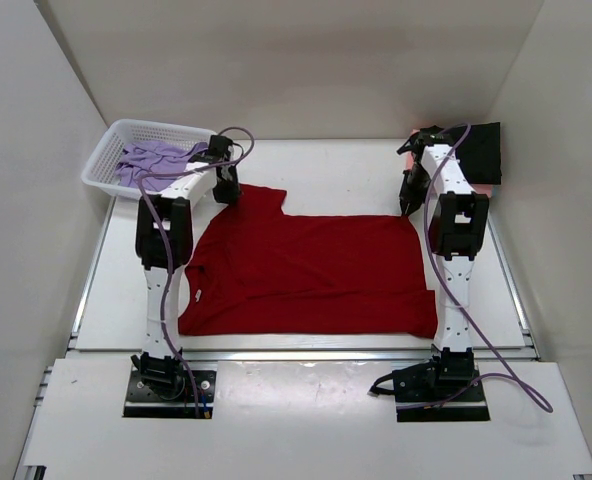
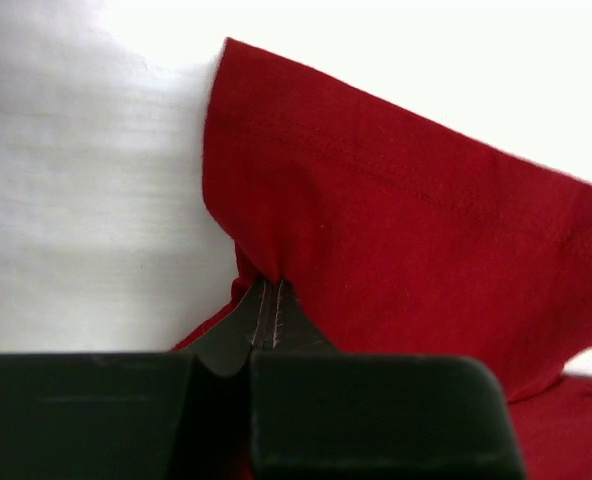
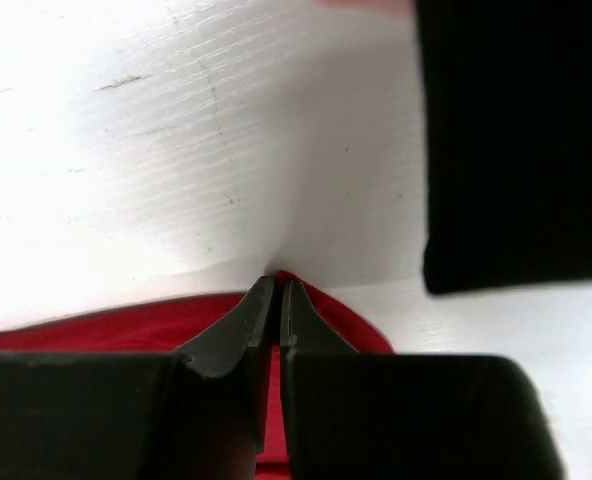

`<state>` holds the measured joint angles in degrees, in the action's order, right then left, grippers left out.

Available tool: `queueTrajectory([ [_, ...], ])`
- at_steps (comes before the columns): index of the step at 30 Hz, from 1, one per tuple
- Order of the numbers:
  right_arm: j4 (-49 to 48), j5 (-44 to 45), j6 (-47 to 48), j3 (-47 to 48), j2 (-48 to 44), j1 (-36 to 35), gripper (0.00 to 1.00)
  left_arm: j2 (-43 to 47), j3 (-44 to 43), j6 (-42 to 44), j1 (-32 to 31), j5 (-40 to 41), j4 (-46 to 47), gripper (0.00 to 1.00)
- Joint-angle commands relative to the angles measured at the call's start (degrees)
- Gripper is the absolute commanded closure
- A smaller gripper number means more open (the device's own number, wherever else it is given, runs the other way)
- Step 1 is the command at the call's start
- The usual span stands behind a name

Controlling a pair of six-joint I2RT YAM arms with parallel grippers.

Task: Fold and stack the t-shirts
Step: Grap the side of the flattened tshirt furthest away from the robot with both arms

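A bright red t-shirt point(image 1: 306, 272) lies on the white table with its near side folded in, its length running left to right. My left gripper point(image 1: 226, 192) is shut on the shirt's far left sleeve; in the left wrist view point(image 2: 268, 285) the red cloth point(image 2: 406, 240) is pinched between the closed jaws. My right gripper point(image 1: 408, 205) is shut on the shirt's far right corner, with red cloth point(image 3: 126, 325) between the jaws point(image 3: 278, 290). A black t-shirt point(image 1: 481, 152) lies folded at the far right, over a salmon pink one point(image 1: 488, 186). A lavender t-shirt point(image 1: 151, 160) lies in the basket.
A white mesh basket point(image 1: 111, 150) stands at the far left corner. White walls close in the table on three sides. The black shirt's edge point(image 3: 516, 140) shows close to the right of the right gripper.
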<state>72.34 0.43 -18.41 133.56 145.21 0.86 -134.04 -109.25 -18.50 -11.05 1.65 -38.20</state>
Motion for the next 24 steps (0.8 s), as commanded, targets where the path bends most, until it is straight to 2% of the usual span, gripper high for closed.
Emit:
queueTrajectory([
  [1,1.0,1.8,0.8,3.5,-0.7,0.5,1.00,4.7,2.0,-0.4,1.1,-2.9,-2.5,1.00],
  [7,0.8,2.2,2.8,4.1,-4.8,1.0,1.00,13.7,10.3,-1.6,2.7,-6.2,-1.5,1.00],
  [12,1.5,2.6,3.7,-2.2,-9.5,0.3,1.00,22.0,19.1,-2.2,3.6,-9.4,-0.5,1.00],
  [16,-1.8,3.2,3.6,-15.4,-19.0,-0.6,1.00,27.5,23.4,-1.9,2.3,-9.8,0.0,1.00],
  [20,-10.5,1.8,3.7,-31.9,-29.1,-2.0,1.00,32.3,28.7,-2.0,1.7,-10.8,0.6,1.00],
  [24,-17.9,-1.6,3.2,-44.2,-36.9,-1.7,1.00,36.1,33.3,-2.0,1.8,-11.2,0.8,1.00],
])
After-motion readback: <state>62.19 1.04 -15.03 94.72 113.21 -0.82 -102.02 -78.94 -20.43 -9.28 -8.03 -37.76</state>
